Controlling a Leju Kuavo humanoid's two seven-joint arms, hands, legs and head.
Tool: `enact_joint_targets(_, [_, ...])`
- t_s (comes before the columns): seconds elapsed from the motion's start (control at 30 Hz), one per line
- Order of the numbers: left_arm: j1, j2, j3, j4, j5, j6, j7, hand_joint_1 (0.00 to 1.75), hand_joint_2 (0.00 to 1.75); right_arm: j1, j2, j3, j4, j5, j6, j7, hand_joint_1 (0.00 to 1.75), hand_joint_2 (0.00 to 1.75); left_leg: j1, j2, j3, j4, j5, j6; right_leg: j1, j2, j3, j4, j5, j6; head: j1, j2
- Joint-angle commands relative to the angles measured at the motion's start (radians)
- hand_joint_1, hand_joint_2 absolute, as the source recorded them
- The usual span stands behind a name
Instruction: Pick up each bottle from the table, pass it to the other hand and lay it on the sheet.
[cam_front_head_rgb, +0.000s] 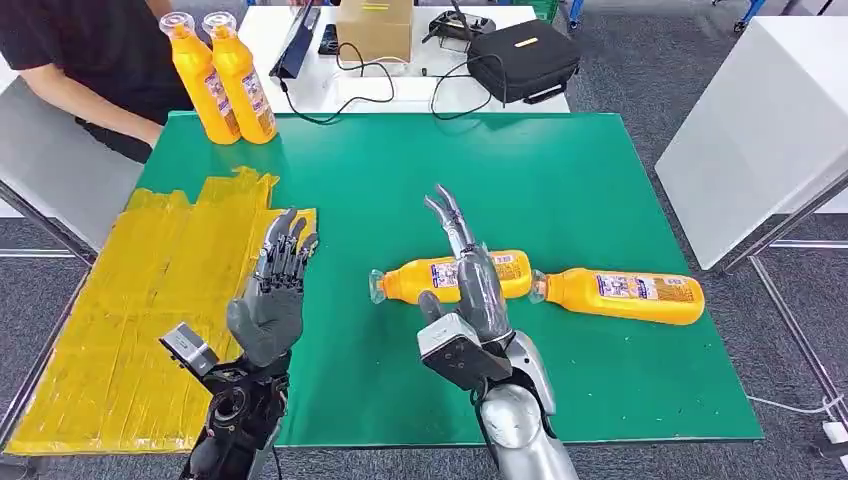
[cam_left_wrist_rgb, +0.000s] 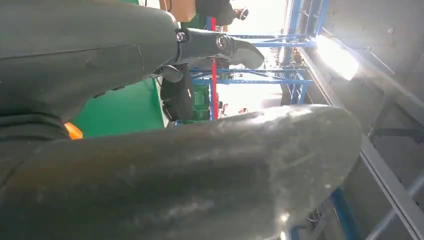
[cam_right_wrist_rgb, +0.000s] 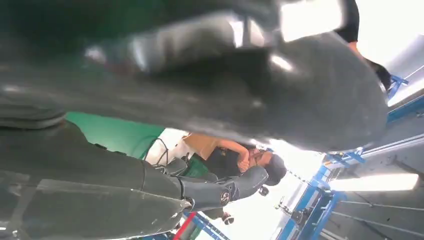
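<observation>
On the green bench (cam_front_head_rgb: 560, 180) two orange bottles lie on their sides, end to end; the nearer bottle (cam_front_head_rgb: 440, 279) sits under the right robot hand (cam_front_head_rgb: 470, 275), whose fingers stretch straight over it, spread and holding nothing; the farther bottle (cam_front_head_rgb: 625, 296) lies just beside it toward the bench's right edge; the left robot hand (cam_front_head_rgb: 275, 290) hangs over the edge of the yellow sheet (cam_front_head_rgb: 130, 300), fingers extended and apart, empty; two more bottles (cam_front_head_rgb: 222, 75) stand upright together at the far left corner, near a person's arm (cam_front_head_rgb: 100, 100).
</observation>
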Motion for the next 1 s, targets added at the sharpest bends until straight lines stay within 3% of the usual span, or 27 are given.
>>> enact_joint_targets(0.03, [-0.012,0.017,-0.012,0.025,-0.002,0.004,0.001,0.00,0.00,0.000,-0.002,0.016,0.012,-0.002,-0.001,0.003,0.00,0.00,0.000,0.000,0.002,-0.001,-0.001,0.001,0.000,0.000,0.002,-0.001,-0.001,-0.002,0.000,0.000])
enact_joint_targets(0.27, [-0.012,0.017,-0.012,0.025,-0.002,0.004,0.001,0.00,0.00,0.000,-0.002,0.016,0.012,-0.002,-0.001,0.003,0.00,0.00,0.000,0.000,0.002,-0.001,0.000,0.001,0.000,0.000,0.002,-0.001,-0.001,-0.001,0.000,0.000])
enact_joint_targets(0.3, [-0.012,0.017,-0.012,0.025,-0.002,0.004,0.001,0.00,0.00,0.000,-0.002,0.016,0.012,-0.002,-0.001,0.003,0.00,0.00,-0.001,-0.001,0.008,-0.001,-0.003,0.002,0.000,0.000,0.008,0.000,-0.003,-0.004,0.000,0.000])
enact_joint_targets(0.33, [-0.012,0.017,-0.012,0.025,-0.002,0.004,0.001,0.00,0.00,0.000,-0.002,0.016,0.012,-0.002,-0.001,0.003,0.00,0.00,0.000,0.000,0.002,-0.001,-0.001,0.001,0.000,0.000,0.002,-0.001,-0.001,-0.002,0.000,0.000])
enact_joint_targets(0.4, [-0.012,0.017,-0.012,0.025,-0.002,0.004,0.001,0.00,0.00,0.000,-0.002,0.016,0.012,-0.002,-0.001,0.003,0.00,0.00,-0.001,-0.001,0.008,-0.001,-0.003,0.002,0.000,0.000,0.007,0.000,-0.003,-0.004,0.000,0.000])
enact_joint_targets(0.6, [-0.012,0.017,-0.012,0.025,-0.002,0.004,0.001,0.00,0.00,0.000,-0.002,0.016,0.012,-0.002,-0.001,0.003,0.00,0.00,-0.001,-0.001,0.004,-0.001,-0.001,0.001,0.000,0.000,0.003,0.000,-0.001,-0.002,0.000,0.000])
enact_joint_targets(0.73, [-0.012,0.017,-0.012,0.025,-0.002,0.004,0.001,0.00,0.00,0.000,-0.002,0.016,0.012,-0.002,-0.001,0.003,0.00,0.00,-0.001,-0.002,0.011,-0.001,-0.004,0.002,0.000,0.000,0.010,0.000,-0.005,-0.005,0.000,0.000])
enact_joint_targets(0.77, [-0.012,0.017,-0.012,0.025,-0.002,0.004,0.001,0.00,0.00,0.000,-0.002,0.016,0.012,-0.002,-0.001,0.003,0.00,0.00,0.000,0.000,0.003,-0.001,-0.001,0.001,0.000,0.000,0.003,0.000,-0.001,-0.002,0.000,0.000])
enact_joint_targets(1.0, [-0.012,0.017,-0.012,0.025,-0.002,0.004,0.001,0.00,0.00,0.000,-0.002,0.016,0.012,-0.002,-0.001,0.003,0.00,0.00,0.000,-0.001,0.004,-0.001,-0.001,0.001,0.000,0.000,0.004,-0.001,-0.001,-0.002,0.000,0.000])
